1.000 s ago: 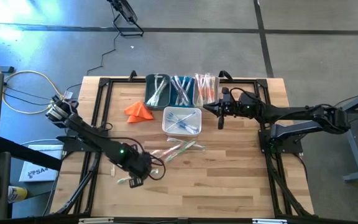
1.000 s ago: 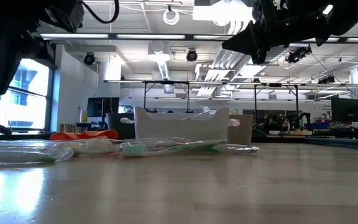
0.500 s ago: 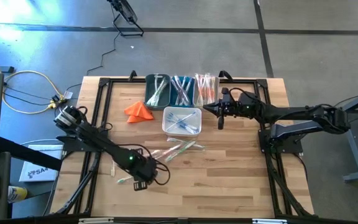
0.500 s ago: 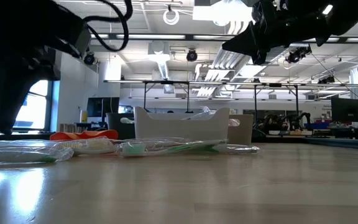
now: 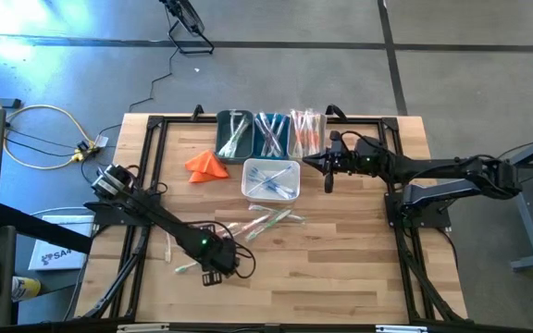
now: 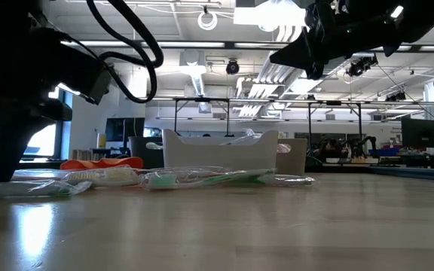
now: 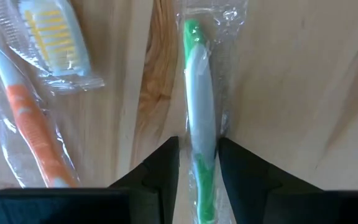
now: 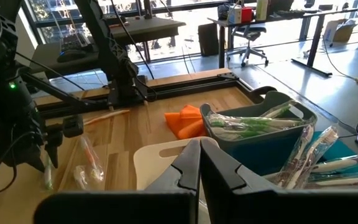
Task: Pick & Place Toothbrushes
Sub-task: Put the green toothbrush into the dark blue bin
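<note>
Sorting is partly done. The far bins (image 5: 270, 134) and white tray (image 5: 271, 179) hold toothbrushes; several lie loose nearer than the tray. The left gripper (image 7: 197, 163) straddles a green toothbrush (image 7: 200, 130), fingers not clamped. The right gripper (image 5: 328, 176), closed and empty, waits beside the tray.

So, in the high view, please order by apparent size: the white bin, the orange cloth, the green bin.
1. White bin, largest.
2. Green bin.
3. Orange cloth, smallest.
</note>
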Robot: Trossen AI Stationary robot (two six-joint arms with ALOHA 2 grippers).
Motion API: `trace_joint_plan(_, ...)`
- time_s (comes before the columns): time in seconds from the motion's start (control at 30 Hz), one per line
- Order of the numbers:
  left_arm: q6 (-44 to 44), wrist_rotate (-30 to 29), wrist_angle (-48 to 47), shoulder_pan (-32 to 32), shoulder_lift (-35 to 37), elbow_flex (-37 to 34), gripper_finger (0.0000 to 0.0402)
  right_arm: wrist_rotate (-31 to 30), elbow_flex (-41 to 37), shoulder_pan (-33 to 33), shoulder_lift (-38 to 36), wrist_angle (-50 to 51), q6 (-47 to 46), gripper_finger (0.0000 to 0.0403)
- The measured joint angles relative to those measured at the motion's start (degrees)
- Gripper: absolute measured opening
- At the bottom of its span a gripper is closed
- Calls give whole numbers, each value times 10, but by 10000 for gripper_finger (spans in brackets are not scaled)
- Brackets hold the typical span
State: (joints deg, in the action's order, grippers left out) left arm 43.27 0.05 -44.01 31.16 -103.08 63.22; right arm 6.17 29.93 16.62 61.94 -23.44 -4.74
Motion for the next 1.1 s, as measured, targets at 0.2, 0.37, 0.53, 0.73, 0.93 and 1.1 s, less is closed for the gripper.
trace_joint_plan(0.2, -10, 4, 1, 0, -2, 0, 111, 2, 0, 0, 0, 2, -2, 4)
trace_joint_plan(0.37, -10, 10, 0, 0, -2, 0, 89, 2, 0, 0, 0, 5, -2, 3)
trace_joint_plan(0.53, -10, 13, -2, -1, -3, -1, 41, 2, 0, 0, 0, 5, -2, 4)
trace_joint_plan(0.73, -10, 29, -6, -1, -3, 0, 16, 2, 0, 0, 0, 6, -1, 4)
trace_joint_plan(0.93, -28, 58, -9, 0, 17, -2, 20, 12, 0, 0, 0, 6, -1, 3)
trace_joint_plan(1.1, -30, 71, -37, -9, 50, -2, 20, 34, 0, 0, 0, 6, 0, 3)
